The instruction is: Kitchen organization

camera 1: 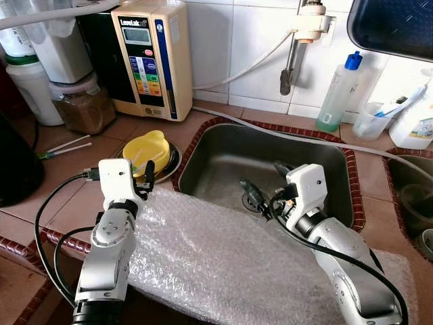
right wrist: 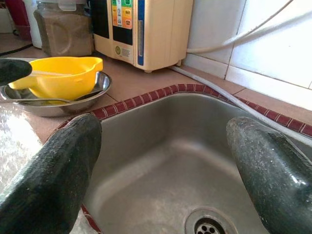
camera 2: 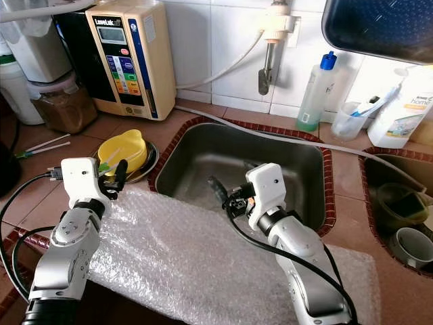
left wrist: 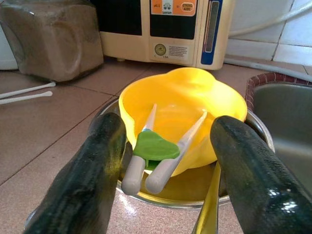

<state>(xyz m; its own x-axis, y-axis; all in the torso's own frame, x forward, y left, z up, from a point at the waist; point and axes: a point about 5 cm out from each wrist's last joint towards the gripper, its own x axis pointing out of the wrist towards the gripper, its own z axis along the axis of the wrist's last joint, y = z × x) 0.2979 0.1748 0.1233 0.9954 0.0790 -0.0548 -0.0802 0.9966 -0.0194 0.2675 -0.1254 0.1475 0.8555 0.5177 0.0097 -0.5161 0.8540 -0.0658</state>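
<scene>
A yellow bowl (camera 1: 150, 150) sits in a shallow steel dish (camera 1: 170, 166) on the tiled counter, left of the steel sink (camera 1: 223, 159). In the bowl lies a pair of pale chopsticks joined by a green clip (left wrist: 152, 146). My left gripper (camera 1: 143, 177) is open just in front of the bowl, its fingers (left wrist: 97, 165) either side of the dish's near rim, holding nothing. My right gripper (camera 1: 264, 181) is open and empty over the sink basin, above the drain (right wrist: 207, 226). A sheet of bubble wrap (camera 1: 216, 257) lies across the counter's front edge under both arms.
A cream water machine (camera 1: 152, 54) and a jar of brown powder (camera 1: 84, 105) stand behind the bowl. Two white sticks (camera 1: 67, 145) lie to the left. A tap (camera 1: 298, 40), soap bottle (camera 1: 338, 91) and plastic cup (camera 1: 369, 122) line the back wall. A second basin (camera 2: 399, 203) holds dishes at right.
</scene>
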